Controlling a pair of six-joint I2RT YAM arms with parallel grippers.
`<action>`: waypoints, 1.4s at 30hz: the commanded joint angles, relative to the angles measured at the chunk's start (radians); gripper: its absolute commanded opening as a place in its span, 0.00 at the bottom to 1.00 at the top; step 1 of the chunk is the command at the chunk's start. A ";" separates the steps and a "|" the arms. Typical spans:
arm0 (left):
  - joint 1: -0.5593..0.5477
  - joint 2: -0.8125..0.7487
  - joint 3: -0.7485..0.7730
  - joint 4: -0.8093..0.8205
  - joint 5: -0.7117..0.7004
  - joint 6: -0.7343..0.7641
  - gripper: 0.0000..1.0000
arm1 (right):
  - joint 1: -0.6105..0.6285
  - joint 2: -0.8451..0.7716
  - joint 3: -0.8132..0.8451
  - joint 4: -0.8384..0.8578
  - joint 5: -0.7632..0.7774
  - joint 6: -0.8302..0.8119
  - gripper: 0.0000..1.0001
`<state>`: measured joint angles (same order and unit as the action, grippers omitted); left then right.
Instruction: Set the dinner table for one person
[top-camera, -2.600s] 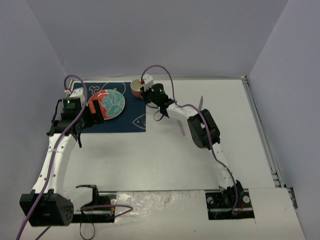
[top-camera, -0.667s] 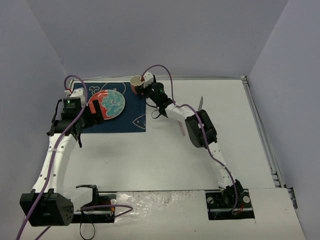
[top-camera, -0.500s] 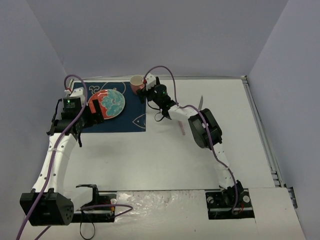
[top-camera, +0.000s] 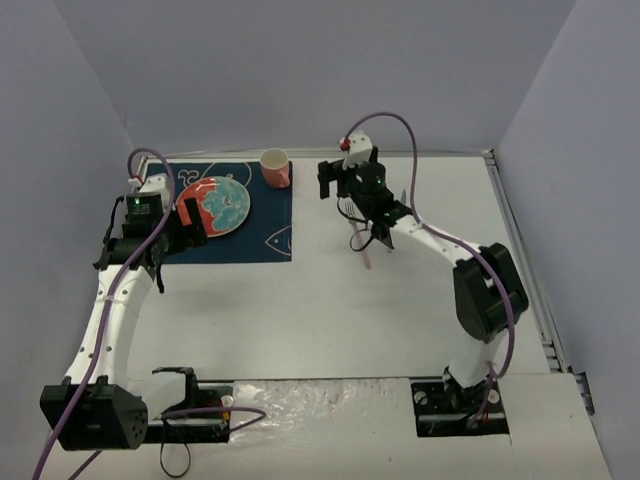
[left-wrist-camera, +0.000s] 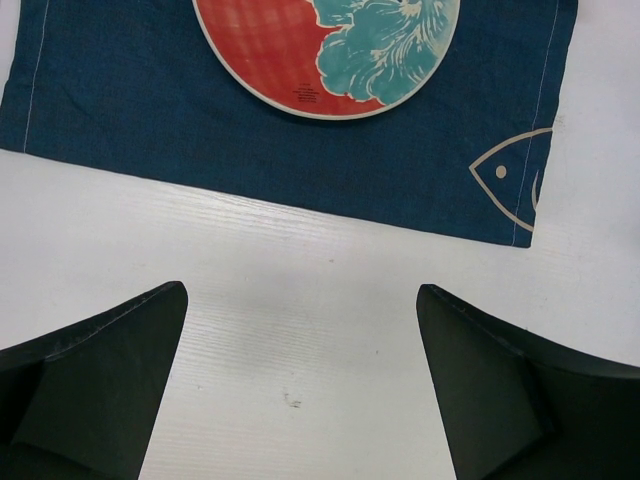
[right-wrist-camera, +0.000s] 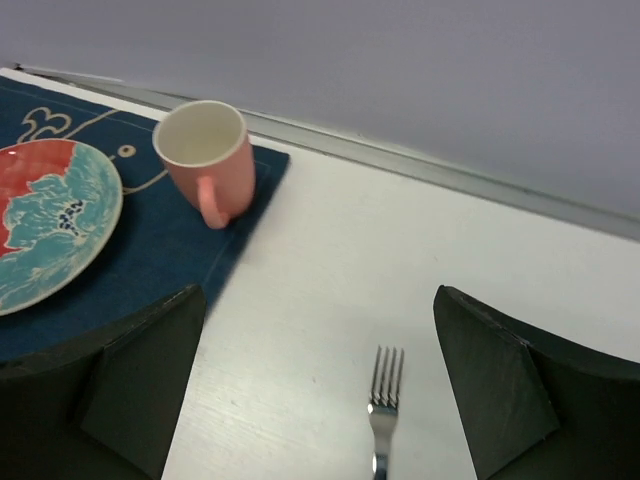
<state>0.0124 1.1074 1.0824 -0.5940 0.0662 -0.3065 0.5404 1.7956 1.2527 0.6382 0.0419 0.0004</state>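
Large white table (top-camera: 330, 300) is showing a plain top with a thin metal edge. Both left claw (left-wrist-camera: 300, 290) and right claw (right-wrist-camera: 320, 292) are hanging spread wide, gripping nothing.

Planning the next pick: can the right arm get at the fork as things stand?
Likely yes. The right end effector is open right over the fork, which lies alone on bare dinner table, clear of the pink mug and the placemat. Nothing sits in between.

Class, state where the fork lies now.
In the right wrist view, the fork lies on the dinner table, right of the placemat and pink mug, beneath the right gripper.
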 joint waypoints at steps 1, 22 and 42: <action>0.001 -0.035 0.014 0.034 -0.015 0.008 0.97 | -0.065 -0.141 -0.111 -0.167 0.099 0.150 0.94; -0.001 -0.029 0.011 0.037 -0.002 0.001 0.97 | -0.281 -0.004 -0.222 -0.367 0.212 0.378 0.80; -0.002 -0.037 0.013 0.038 0.006 0.001 0.97 | -0.281 0.144 -0.124 -0.405 0.286 0.384 0.41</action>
<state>0.0124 1.0973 1.0824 -0.5941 0.0628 -0.3069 0.2623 1.9292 1.0867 0.2414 0.2843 0.3744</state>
